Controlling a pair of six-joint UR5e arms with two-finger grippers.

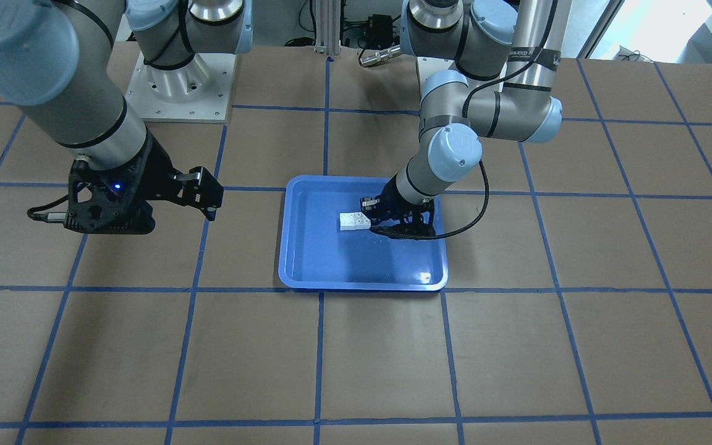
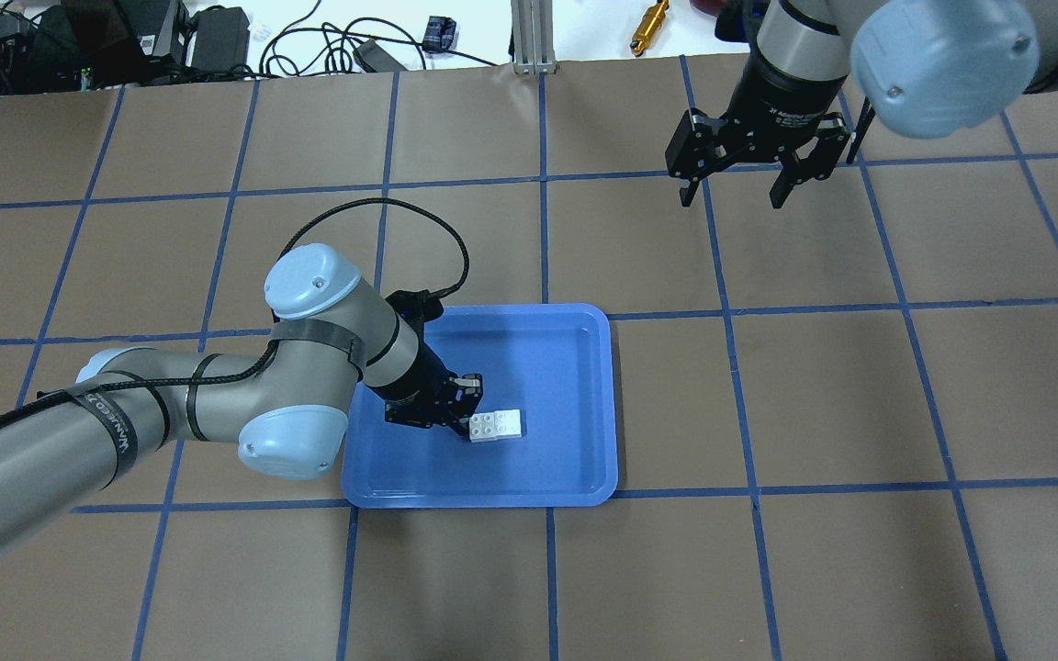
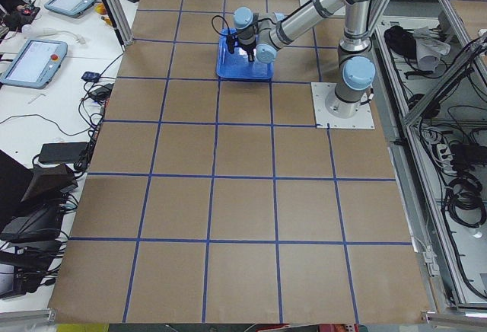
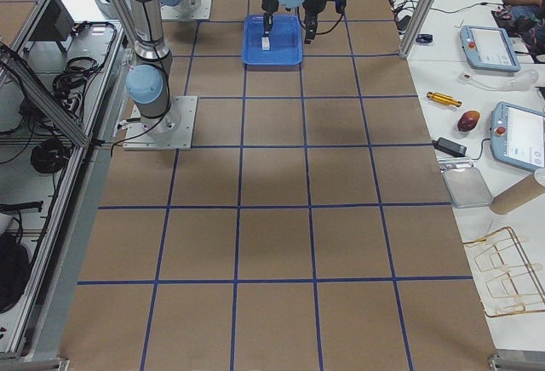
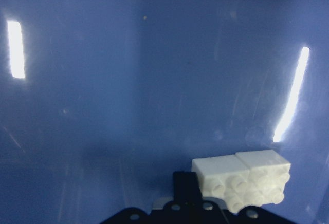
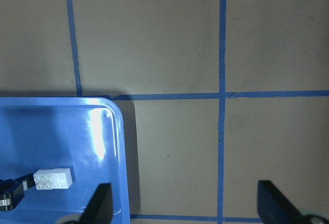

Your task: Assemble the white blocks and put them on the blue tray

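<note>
Already on the tabletop, in the tray: the joined blocks.
Their long axis runs along the tray's length, pointing away from the left fingers, which are closed together just beside the blocks' near end; the right fingers, held apart, hang well away.

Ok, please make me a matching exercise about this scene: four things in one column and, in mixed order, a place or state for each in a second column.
Column one
1. joined white plastic blocks
2. shallow bright blue plastic tray
3. left two-finger gripper
4. right two-finger gripper

Column two
a. open, above the bare brown table
b. lying on the tray floor
c. low in the tray, at one end of the blocks
d. flat on the brown table

Pairs: 1-b, 2-d, 3-c, 4-a
</note>
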